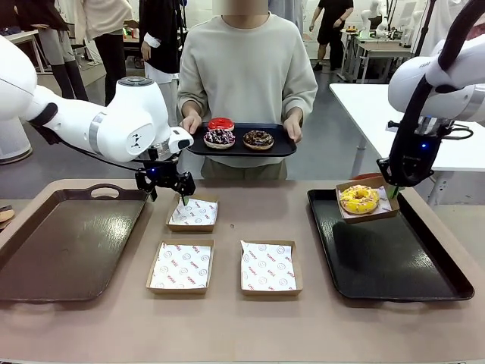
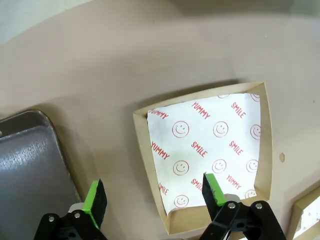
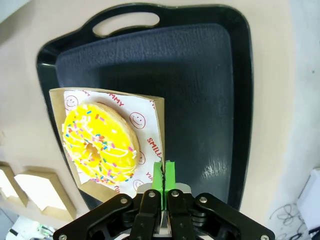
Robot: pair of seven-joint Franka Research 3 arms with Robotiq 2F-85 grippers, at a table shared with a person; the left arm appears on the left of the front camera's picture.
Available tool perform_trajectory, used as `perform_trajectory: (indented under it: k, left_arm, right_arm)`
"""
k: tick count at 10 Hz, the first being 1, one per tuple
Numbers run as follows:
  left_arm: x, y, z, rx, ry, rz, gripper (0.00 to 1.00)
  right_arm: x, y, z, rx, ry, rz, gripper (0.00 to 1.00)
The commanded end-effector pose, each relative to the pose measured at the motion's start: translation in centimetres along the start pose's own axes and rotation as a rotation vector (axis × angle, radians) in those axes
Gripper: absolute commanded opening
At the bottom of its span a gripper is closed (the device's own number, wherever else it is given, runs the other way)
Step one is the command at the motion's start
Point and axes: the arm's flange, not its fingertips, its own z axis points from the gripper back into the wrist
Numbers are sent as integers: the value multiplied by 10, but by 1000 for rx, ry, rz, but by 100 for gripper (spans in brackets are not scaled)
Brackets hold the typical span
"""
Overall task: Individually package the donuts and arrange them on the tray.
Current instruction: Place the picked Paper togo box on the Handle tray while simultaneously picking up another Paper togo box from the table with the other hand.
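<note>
About 1 quarter of the job looks done. 1 yellow donut (image 1: 358,199) sits in a paper-lined carton (image 1: 369,218), and the right gripper (image 3: 163,170) is clamped shut on that carton's wall, holding it over the far left corner of the black tray (image 1: 424,284). I cannot tell whether the carton's underside touches the tray, so I judge this 1 as packaged but not yet set down.

3 donuts are left. The red donut (image 1: 221,123), the sprinkled donut (image 1: 219,137) and the chocolate donut (image 1: 258,139) lie unpackaged on a serving tray (image 1: 280,144) that the person holds in both hands, well beyond the black tray and to its left. 3 empty cartons (image 1: 180,266) wait on the table left of the black tray. The left gripper (image 2: 152,190) hangs with jaws spread wide and holding nothing over the one of them nearest the person. A brown tray (image 1: 68,243) lies farther left again.

The right wrist view shows what the front view hides: the green pads pressed together on the carton's wall at 1 corner. The left wrist view shows 1 finger inside the empty carton's edge and 1 outside it, plus the smiley print. The front view adds the person's 3 donuts.
</note>
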Motion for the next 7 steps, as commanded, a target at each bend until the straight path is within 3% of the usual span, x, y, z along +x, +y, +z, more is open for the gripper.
perform_trajectory:
  k: [1, 7]
  left_arm:
    - [15, -6, -5, 26, 17, 37, 100]
    - [20, -3, -6, 21, 31, 67, 100]
  right_arm:
    - [16, -2, -9, 23, 63, 21, 1]
    - [33, -4, -22, 51, 97, 31, 1]
